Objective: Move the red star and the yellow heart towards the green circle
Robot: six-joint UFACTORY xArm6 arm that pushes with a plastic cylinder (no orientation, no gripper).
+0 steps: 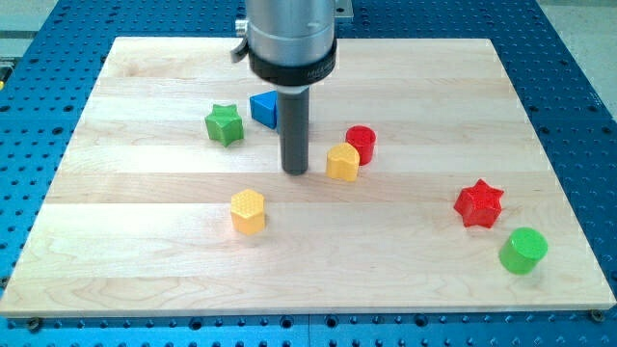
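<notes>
Camera view: a pale wooden board point(145, 280) lies on a blue perforated metal bench point(39, 328). From the view's top a grey cylindrical arm housing point(289, 39) comes down into a straight dark rod point(294, 130), and my tip point(295, 172) rests on the wood near the board's middle. The tool is a bare rod — nothing to spread or press together, and it pinches nothing.

Just to the view's right of my tip sits a small yellow block, roughly heart-shaped point(342, 163), close to the rod but apart from it as far as can be seen. A red cylinder block point(361, 143) stands behind it, touching or nearly so.

The red star block point(479, 203) lies well off toward the view's right, and the green circle — a short green cylinder block point(523, 251) — is just beside it, lower and further right, near the board's corner.

A blue block point(263, 109), its shape partly hidden by the rod, sits behind the rod, with a green star block point(224, 124) to its left. A yellow hexagonal block point(248, 211) lies below and left of my tip, well apart.
</notes>
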